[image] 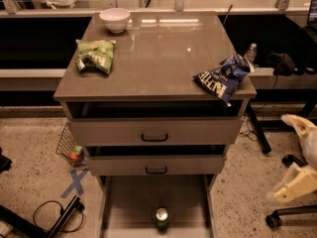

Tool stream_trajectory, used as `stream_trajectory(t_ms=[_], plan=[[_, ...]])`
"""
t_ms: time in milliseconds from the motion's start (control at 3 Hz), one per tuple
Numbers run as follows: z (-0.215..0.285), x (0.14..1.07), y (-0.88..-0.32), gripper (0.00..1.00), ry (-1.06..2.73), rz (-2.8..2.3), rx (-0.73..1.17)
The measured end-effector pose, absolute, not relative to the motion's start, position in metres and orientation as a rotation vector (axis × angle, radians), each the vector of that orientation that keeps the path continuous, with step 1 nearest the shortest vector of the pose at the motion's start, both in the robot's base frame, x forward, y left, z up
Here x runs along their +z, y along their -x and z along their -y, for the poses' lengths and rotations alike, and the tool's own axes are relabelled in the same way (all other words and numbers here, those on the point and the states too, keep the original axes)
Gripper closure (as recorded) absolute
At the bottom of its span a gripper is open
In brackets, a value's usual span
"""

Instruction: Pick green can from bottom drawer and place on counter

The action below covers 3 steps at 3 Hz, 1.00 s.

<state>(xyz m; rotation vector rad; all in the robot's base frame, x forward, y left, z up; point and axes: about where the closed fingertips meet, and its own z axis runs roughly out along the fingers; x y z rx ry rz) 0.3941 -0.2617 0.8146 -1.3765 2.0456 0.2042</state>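
Observation:
The green can point(162, 217) stands upright on the pale floor of the open bottom drawer point(124, 207), near its front edge, silver top showing. The counter point(158, 48) is the glossy grey-brown top of the cabinet above. My gripper point(293, 186) is at the far right edge, beside the cabinet, well right of the can and about level with the counter top. It holds nothing that I can see.
On the counter lie a white bowl point(115, 19), a green snack bag point(94, 55) and a blue chip bag point(223, 76) at the right edge. The two upper drawers are slightly open. A chair base point(290, 216) is right; cables point(54, 214) lie left.

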Motion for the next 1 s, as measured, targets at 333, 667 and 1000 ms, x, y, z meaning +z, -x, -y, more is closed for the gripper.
stream_trajectory(t_ms=[333, 667, 1000], plan=[[0.281, 0.786, -0.379, 0.00, 1.259, -1.888, 0.272], [0.280, 0.786, -0.379, 0.00, 1.255, -1.892, 0.277], [0.259, 0.752, -0.384, 0.00, 1.221, -1.866, 0.400]])
